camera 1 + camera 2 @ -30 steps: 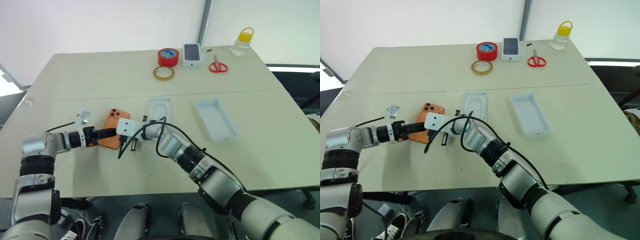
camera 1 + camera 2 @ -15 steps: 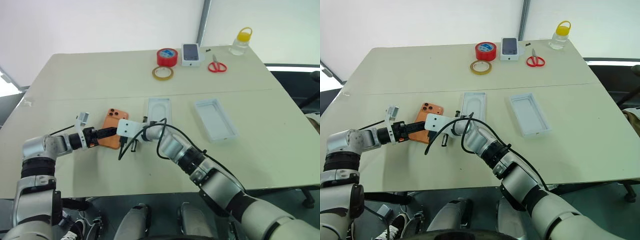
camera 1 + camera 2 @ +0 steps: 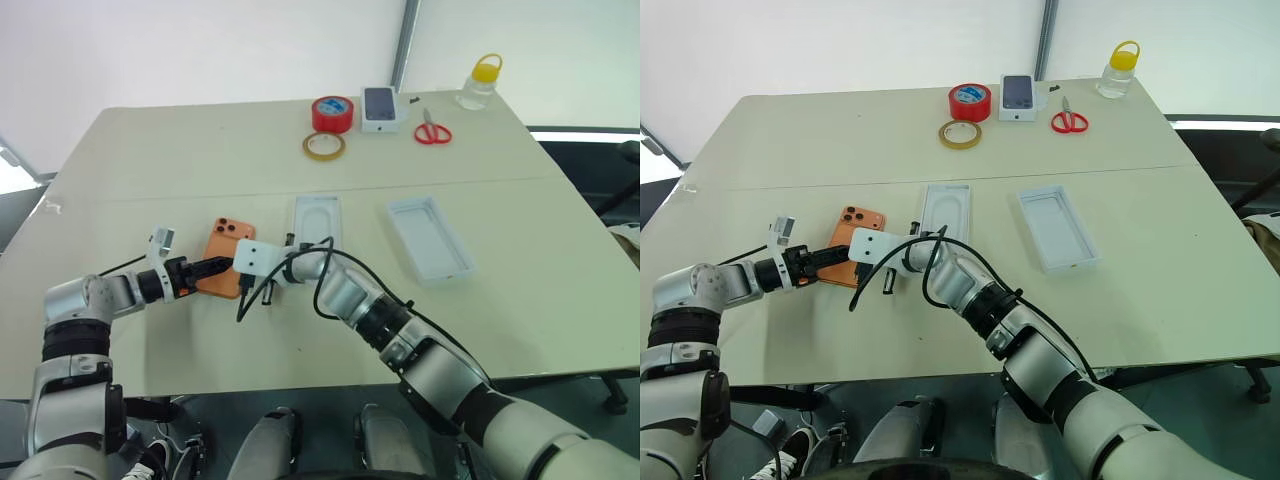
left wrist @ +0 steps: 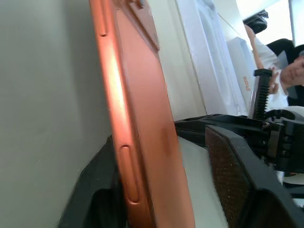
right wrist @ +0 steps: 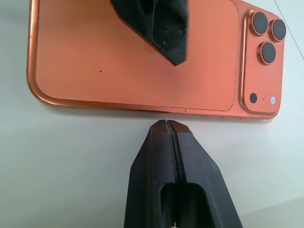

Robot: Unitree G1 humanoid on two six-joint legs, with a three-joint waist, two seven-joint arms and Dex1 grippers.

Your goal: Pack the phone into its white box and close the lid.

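Phone (image 3: pixel 224 256) lies camera side up on the table (image 3: pixel 200 160), its 3 lenses toward 12 o'clock, and both grippers are at its long edges. The left gripper (image 3: pixel 216 268) comes in from 9 o'clock with 1 black finger (image 4: pixel 237 185) over the orange back and the other under the edge, closing on the phone's left edge; in the left wrist view the slab stands between the 2 fingers. The right gripper (image 3: pixel 243 283) reaches in from 3 o'clock, its fingers pressed tight together on nothing, tip just beside the phone's long edge without gripping it, as the right wrist view (image 5: pixel 172 142) shows.

Just at 3 o'clock of the phone sits the white insert (image 3: pixel 318 220) with a rounded recess, lengthwise toward 12 o'clock. Farther toward 3 o'clock, well apart, lies a shallow white tray (image 3: pixel 431 240), open side up and turned slightly aslant; I cannot tell whether it is the box or the lid.

Along the far edge at 12 o'clock stand a red tape roll (image 3: pixel 335 114), a thin yellowish tape ring (image 3: pixel 325 146) just in front of it, a small white box with a dark phone picture (image 3: pixel 380 109), red scissors (image 3: pixel 433 131), and a clear bottle with a yellow cap (image 3: pixel 480 84) toward 1 o'clock.
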